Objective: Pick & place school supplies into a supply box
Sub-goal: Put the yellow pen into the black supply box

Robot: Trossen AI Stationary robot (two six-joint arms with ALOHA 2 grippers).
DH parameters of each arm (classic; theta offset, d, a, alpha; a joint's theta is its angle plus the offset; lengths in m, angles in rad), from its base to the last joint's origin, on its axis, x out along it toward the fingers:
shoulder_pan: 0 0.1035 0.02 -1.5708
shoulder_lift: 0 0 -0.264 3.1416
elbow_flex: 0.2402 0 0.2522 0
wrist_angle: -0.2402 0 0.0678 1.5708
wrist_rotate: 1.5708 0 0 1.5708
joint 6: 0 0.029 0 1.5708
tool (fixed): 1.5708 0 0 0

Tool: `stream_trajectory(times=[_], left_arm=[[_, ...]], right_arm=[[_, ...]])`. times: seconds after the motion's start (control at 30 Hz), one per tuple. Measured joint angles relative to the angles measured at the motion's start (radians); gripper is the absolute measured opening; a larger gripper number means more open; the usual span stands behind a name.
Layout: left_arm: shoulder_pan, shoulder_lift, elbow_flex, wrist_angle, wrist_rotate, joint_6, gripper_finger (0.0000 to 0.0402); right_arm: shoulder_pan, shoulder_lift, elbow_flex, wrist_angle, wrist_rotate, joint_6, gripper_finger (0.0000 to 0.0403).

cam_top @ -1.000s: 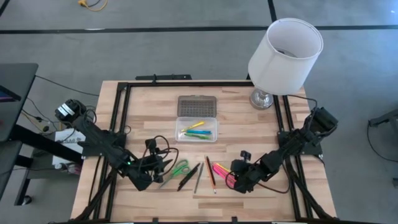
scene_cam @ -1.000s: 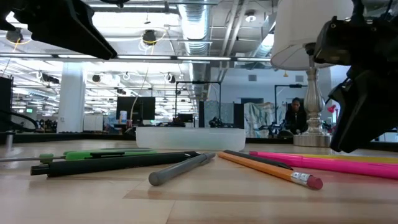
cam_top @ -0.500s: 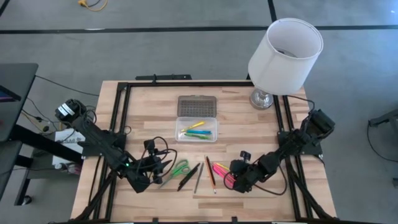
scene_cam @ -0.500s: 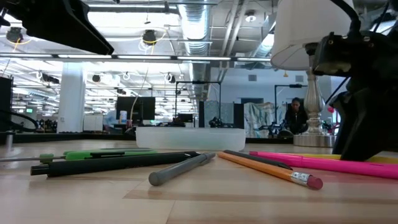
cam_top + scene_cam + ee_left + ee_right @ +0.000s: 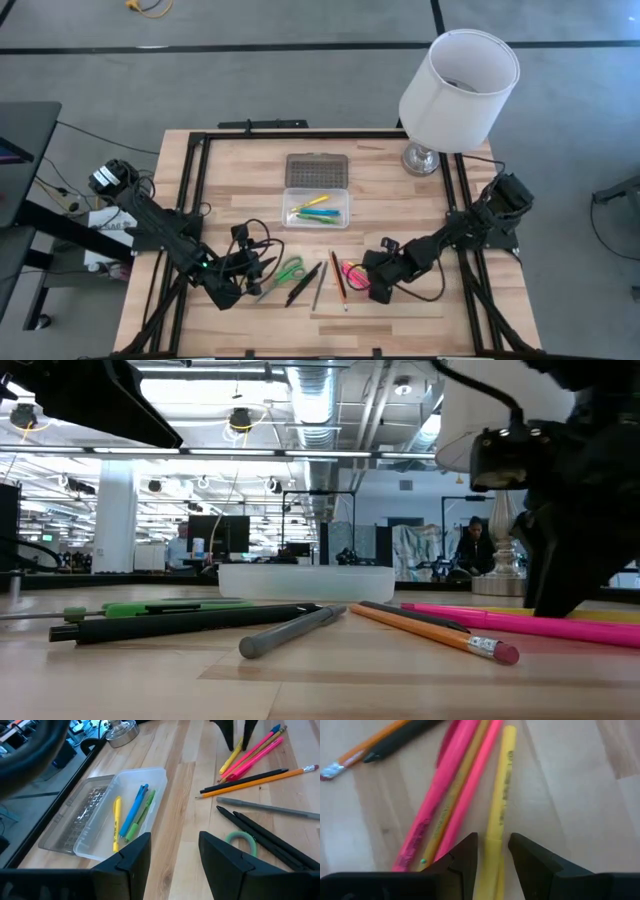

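The supply box (image 5: 316, 208) is a clear tray with its grey ribbed lid (image 5: 316, 169) lying open behind it; it rests on the table's middle and holds a yellow, a blue and a green pen (image 5: 134, 812). Near the front edge lie green-handled scissors (image 5: 290, 270), black pens (image 5: 303, 283), a grey pen (image 5: 319, 285), an orange pencil (image 5: 339, 280), pink pens (image 5: 445, 795) and a yellow pen (image 5: 501, 790). My right gripper (image 5: 492, 845) is open and points down, a finger on each side of the yellow pen with small gaps. My left gripper (image 5: 175, 840) hovers open beside the scissors.
A white lamp (image 5: 458, 85) stands at the far right corner on its metal foot (image 5: 422, 158). A black frame (image 5: 200, 170) runs along the table's edges. Bare wood lies left of the box and along the front edge (image 5: 380, 325).
My right gripper has moved toward the table's left edge and a little down, tipping steeper, and now stands over the pink and yellow pens with its fingers astride the yellow one. The pens lie as before.
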Motion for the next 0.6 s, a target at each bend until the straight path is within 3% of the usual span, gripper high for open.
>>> stream_trajectory(times=[0.27, 0.6], left_arm=[[-0.015, 0.001, -0.044, 0.019, -0.001, -0.022, 0.0162], [-0.015, 0.001, -0.047, 0.019, -0.006, -0.022, 0.0162]], right_arm=[[-0.066, -0.001, 0.016, -0.043, -0.090, -0.027, 0.0105], [-0.082, -0.002, 0.016, -0.057, -0.108, -0.051, 0.0036]])
